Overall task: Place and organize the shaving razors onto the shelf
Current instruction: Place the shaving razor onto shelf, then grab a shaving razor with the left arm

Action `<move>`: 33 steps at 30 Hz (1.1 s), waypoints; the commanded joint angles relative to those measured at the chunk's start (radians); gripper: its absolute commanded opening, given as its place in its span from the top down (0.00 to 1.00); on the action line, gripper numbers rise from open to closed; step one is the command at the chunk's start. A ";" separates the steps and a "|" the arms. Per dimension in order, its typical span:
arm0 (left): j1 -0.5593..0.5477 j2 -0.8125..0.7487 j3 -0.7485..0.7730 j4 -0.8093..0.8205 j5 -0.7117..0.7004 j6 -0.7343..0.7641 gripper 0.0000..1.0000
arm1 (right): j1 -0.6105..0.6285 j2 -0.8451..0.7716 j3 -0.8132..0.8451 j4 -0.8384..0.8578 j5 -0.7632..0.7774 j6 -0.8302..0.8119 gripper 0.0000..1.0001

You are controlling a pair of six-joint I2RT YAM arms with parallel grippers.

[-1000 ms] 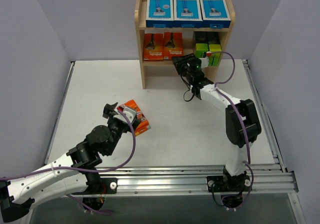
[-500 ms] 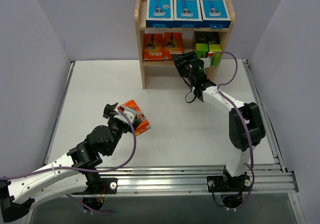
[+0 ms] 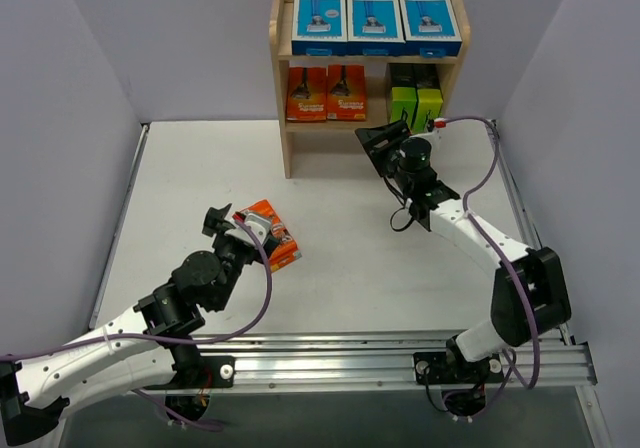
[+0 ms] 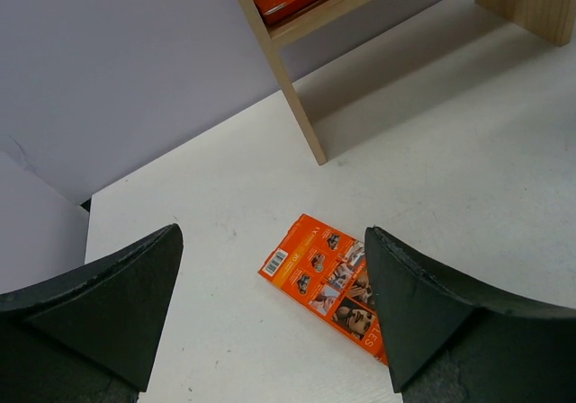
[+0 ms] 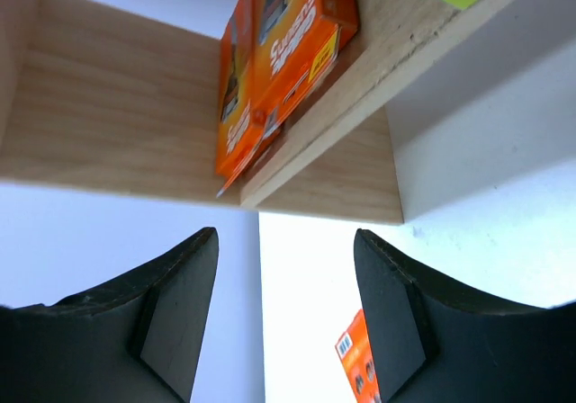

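Note:
The wooden shelf (image 3: 285,88) stands at the back. Three blue-and-white razor boxes (image 3: 372,20) sit on its top tier. Two orange packs (image 3: 327,92) and two black-and-green boxes (image 3: 416,96) stand on the middle tier. One orange pack (image 3: 275,232) lies flat on the table, back side up (image 4: 319,273). My left gripper (image 3: 228,224) is open and empty, hovering near that pack. My right gripper (image 3: 378,138) is open and empty in front of the shelf's lower right. The shelved orange packs (image 5: 279,52) show in its wrist view.
Grey walls close in the white table (image 3: 200,178) on left, back and right. The shelf's left side panel (image 4: 297,106) stands on the table beyond the lying pack. A metal rail (image 3: 400,353) runs along the near edge by the arm bases.
My right arm has drawn back from the shelf, moving right and toward the near side, gripper open. The left arm and the lying orange pack have barely moved.

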 commanded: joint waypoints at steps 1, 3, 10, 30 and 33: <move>0.021 -0.007 -0.003 0.053 -0.032 0.003 0.09 | 0.010 -0.137 -0.065 -0.035 -0.022 -0.094 0.43; 0.034 -0.004 -0.001 0.054 -0.030 0.002 0.08 | 0.011 -0.206 -0.125 -0.102 -0.027 -0.162 0.42; 0.100 -0.001 -0.003 0.054 -0.036 -0.023 0.03 | 0.027 -0.375 -0.356 -0.136 -0.177 -0.338 0.41; 0.222 0.059 -0.027 0.102 -0.053 -0.018 0.06 | 0.476 -0.264 -0.602 0.097 0.025 -0.378 0.41; 0.231 0.079 -0.024 0.100 -0.050 -0.037 0.06 | 0.479 -0.202 -0.562 0.102 0.034 -0.400 0.41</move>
